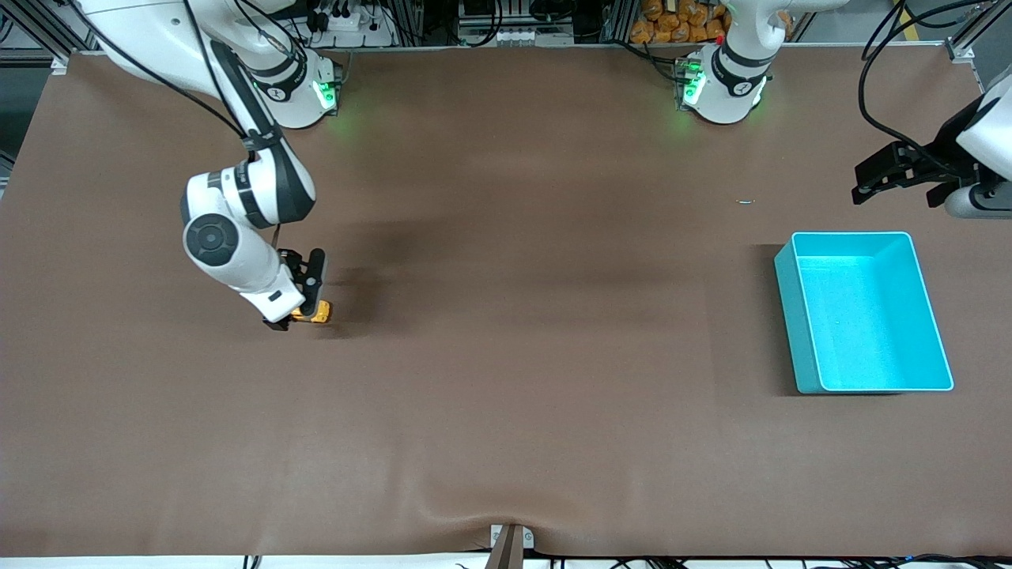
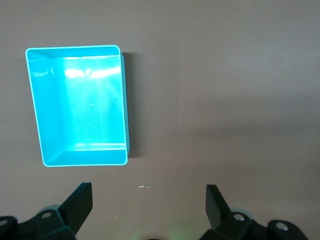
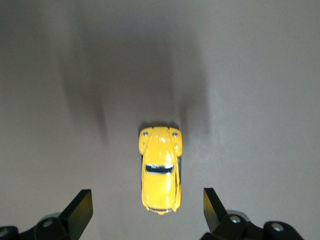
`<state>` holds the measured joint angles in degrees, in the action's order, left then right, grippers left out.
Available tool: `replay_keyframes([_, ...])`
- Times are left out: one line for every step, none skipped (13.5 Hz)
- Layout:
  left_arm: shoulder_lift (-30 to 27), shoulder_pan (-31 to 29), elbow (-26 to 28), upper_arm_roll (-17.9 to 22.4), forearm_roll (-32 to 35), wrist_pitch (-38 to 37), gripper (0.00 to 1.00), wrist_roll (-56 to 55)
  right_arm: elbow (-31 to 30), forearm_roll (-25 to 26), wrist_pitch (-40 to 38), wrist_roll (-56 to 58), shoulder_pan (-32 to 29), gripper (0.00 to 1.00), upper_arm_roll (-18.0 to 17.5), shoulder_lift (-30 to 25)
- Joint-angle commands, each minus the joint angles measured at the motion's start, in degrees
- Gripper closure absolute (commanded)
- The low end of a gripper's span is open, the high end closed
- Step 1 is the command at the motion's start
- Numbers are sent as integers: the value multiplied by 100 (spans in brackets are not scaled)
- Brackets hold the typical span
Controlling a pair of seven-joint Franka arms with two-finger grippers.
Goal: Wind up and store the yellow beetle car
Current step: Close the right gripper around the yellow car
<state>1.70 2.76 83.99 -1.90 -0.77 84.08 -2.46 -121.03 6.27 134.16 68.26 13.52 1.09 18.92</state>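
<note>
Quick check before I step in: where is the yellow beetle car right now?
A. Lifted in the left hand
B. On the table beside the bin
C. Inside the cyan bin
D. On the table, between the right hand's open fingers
D: the yellow beetle car sits on the table between the open fingers of the right hand, not yet gripped.

yellow beetle car (image 3: 160, 170): 1 | cyan bin (image 1: 802, 316): 1 | table (image 1: 514, 411): 1

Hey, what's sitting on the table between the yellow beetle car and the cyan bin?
Nothing: the front view shows only bare brown table between the yellow beetle car and the cyan bin.
</note>
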Motion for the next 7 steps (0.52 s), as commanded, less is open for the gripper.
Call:
replay_keyframes([-56,14,-102,-38,129,-111,0,-105,-165,173,468,65,-138,2,23,191])
replay_keyframes([-143,14,-102,-39,138,-111,0,-114,-253,181,696,65,-165,2,23,235])
replay_keyframes([-179,5,-102,-47,130,-111,0,-106,-306,190,855,65,-191,2,23,270])
replay_keyframes([-179,5,-102,-65,112,-111,0,-97,-307,208,918,65,-218,2,23,331])
replay_keyframes([-188,13,-102,-65,112,-111,0,-97,-307,216,962,65,-253,4,23,367])
replay_keyframes([-179,22,-102,-65,77,-111,0,-97,-307,216,1067,65,-253,6,23,411])
replay_keyframes([-188,22,-102,-65,68,-111,0,-97,-298,225,1155,65,-253,7,23,489])
